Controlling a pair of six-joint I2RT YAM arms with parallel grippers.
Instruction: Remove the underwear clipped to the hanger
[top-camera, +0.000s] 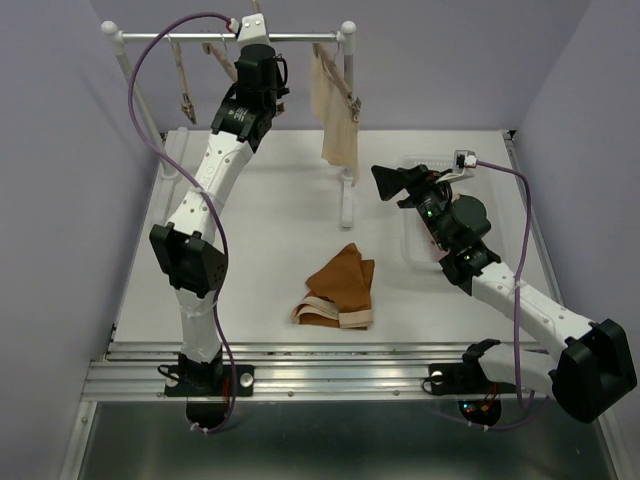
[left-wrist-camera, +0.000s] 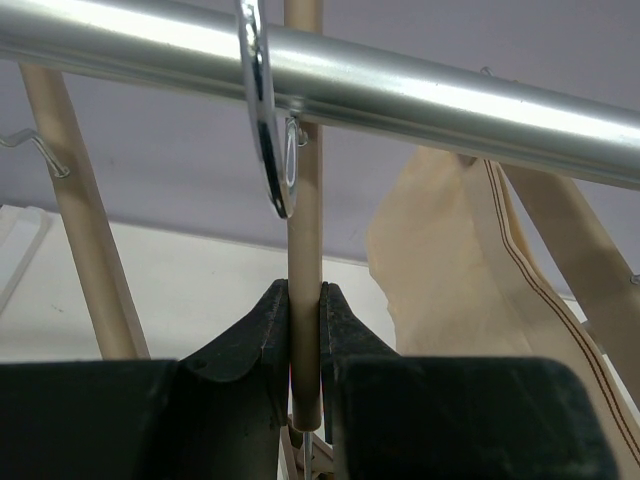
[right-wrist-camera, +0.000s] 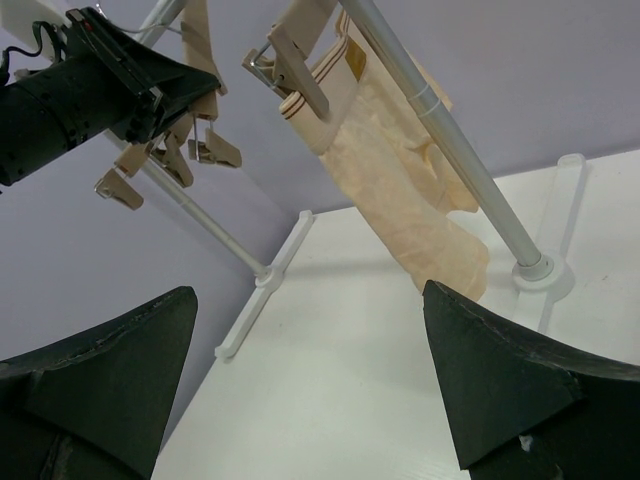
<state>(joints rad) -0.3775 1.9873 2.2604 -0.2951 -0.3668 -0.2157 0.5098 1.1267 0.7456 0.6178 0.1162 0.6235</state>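
Observation:
The cream underwear (top-camera: 337, 112) hangs clipped to a wooden hanger at the right end of the rack rail (top-camera: 290, 37). It also shows in the left wrist view (left-wrist-camera: 450, 270) and the right wrist view (right-wrist-camera: 400, 190), held by a wooden clip (right-wrist-camera: 292, 72). The rust-brown underwear (top-camera: 340, 288) lies crumpled on the table with pale bands at its near edge. I cannot make out a separate pinkish-beige garment. My left gripper (left-wrist-camera: 304, 292) is shut on a wooden hanger's bar (left-wrist-camera: 304, 230) just under the rail (left-wrist-camera: 420, 95). My right gripper (top-camera: 395, 185) is open and empty, high above the table, right of the cream underwear.
Empty wooden hangers with clips (top-camera: 185, 85) hang at the rail's left end. The rack's white feet (right-wrist-camera: 265, 285) and right post (top-camera: 347, 120) stand on the table. A clear tray (top-camera: 412, 250) lies under the right arm. Purple walls close in the sides.

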